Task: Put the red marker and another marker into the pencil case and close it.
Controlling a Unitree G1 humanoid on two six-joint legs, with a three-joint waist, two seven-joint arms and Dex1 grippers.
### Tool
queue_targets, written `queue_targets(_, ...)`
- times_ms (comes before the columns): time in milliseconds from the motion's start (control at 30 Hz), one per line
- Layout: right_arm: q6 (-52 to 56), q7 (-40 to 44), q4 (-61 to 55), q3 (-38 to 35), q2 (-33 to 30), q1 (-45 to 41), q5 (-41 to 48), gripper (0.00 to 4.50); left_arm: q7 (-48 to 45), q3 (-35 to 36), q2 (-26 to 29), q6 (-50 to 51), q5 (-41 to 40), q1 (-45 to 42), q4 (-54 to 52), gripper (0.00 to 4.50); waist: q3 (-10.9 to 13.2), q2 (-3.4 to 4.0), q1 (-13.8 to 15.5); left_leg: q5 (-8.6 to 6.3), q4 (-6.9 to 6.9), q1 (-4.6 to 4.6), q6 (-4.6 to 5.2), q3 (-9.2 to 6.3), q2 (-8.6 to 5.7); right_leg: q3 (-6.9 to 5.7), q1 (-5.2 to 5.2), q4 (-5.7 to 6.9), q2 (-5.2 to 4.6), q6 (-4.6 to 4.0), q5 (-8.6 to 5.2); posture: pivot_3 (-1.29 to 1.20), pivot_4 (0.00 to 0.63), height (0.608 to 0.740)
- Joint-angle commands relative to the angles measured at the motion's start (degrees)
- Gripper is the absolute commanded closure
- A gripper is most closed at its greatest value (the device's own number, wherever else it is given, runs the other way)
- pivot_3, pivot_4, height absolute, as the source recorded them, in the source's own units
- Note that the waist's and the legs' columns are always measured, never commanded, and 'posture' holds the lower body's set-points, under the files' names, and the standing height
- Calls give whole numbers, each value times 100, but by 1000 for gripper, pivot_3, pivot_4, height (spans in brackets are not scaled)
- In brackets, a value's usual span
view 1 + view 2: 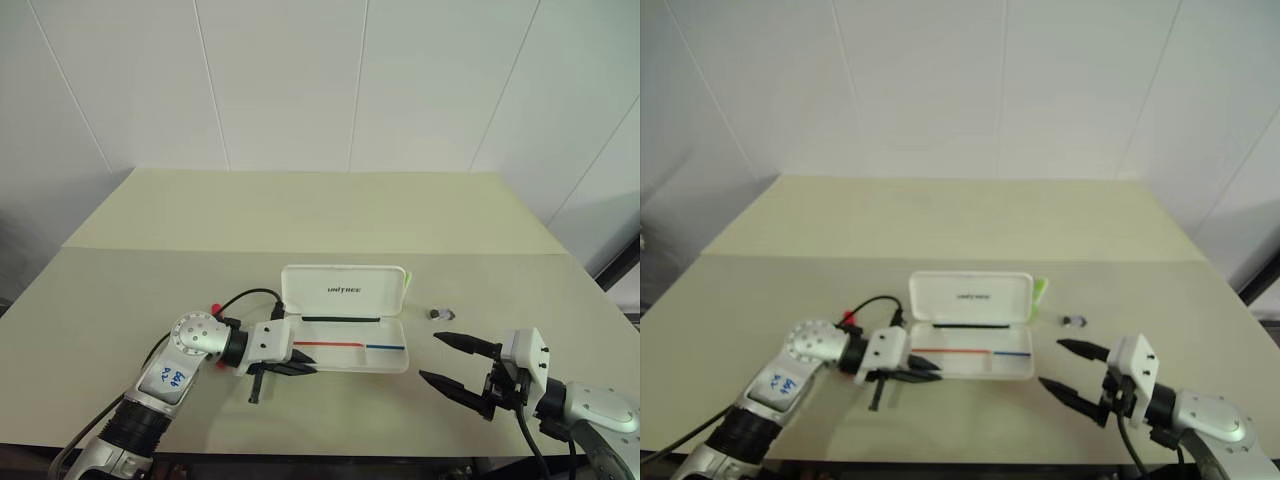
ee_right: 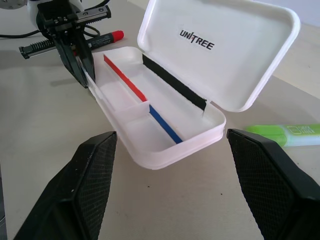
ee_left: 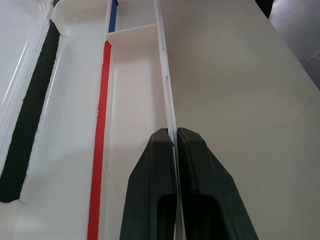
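The case [image 1: 345,330] lies open in the lower middle of the head view, lid propped upright at the back, tray toward the camera and holding no marker yet. The left gripper [image 1: 300,365] has its jaws pinched narrow on the tray's near wall at its left end; the left wrist view shows the thin white rim caught between the two black fingers [image 3: 155,190]. The right gripper [image 1: 450,362] hangs at lower right with jaws wide, holding nothing, pointed toward the case.

The red marker [image 2: 102,38] lies on the tabletop behind the left gripper, upper left in the right wrist view. The green marker [image 2: 287,134] lies flat just beyond the case's far right corner, at mid right of that view.

Both markers look light, stiff and smooth, round enough to roll or squirt from the jaws, so I judge a grip across the middle of the barrel safest. The case is thin hard plastic, light and likely to slide; its wall may flex under a pinch, and pressing on the lid's free edge should close it.
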Motion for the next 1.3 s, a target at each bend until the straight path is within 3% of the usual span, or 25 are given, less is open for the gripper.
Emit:
queue_targets(33, -43, -5, -207, -124, -43, -2, 82, 0, 85, -82, 97, -23, 11, 180, -335, 3425, 0, 0, 4, 0, 0, 0, 0, 0, 0, 0, 0, 0, 0, 0, 0, 0, 150, 740)
queue_targets(367, -48, 129, -83, -82, -80, -169, 91, 0, 231, -134, 211, 515, -154, 421, -1056, 111, 0, 0, 8, 0, 2, -1, 0, 0, 0, 0, 2, -3, -1, -2, -1, 0, 150, 740)
queue_targets(400, -48, 151, -69, -77, -84, -182, 89, 0, 239, -114, 233, 580, -181, 429, -1143, 13, 0, 0, 3, 0, 0, -1, 0, 0, 0, 0, 2, -4, -1, -2, -1, 0, 150, 740)
queue_targets(667, 41, 396, 122, -8, -149, -369, 154, 0, 434, 580, 529, 1775, -904, 99, -2043, 13, 1, 0, 4, 0, -3, -1, 0, 0, 2, -1, 1, -6, 0, -5, -3, 0, 150, 740)
queue_targets(933, 74, 733, 499, 119, -215, -727, 175, 0, 2028, 2039, 455, 3657, -1504, 118, -2501, 13, 1, 1, -12, 0, -4, -1, 0, -1, 3, -2, 0, -8, 1, -3, -2, 0, 150, 740)
queue_targets(1133, 48, 1016, 917, 214, -257, -1142, 106, 0, 3613, 2696, -66, 4970, -1493, 619, -2838, 13, 2, 1, 1, -4, -3, -1, -2, -4, 3, -4, 0, -7, -1, 1, 0, 0, 150, 740)
queue_targets(1300, 9, 1167, 1156, 319, -232, -1379, 49, 0, 5145, 2767, -982, 5599, -1099, 935, -3090, 13, 2, -1, 13, -4, 5, -4, -3, -9, -2, -6, 4, -9, -3, 8, 4, 0, 150, 740)
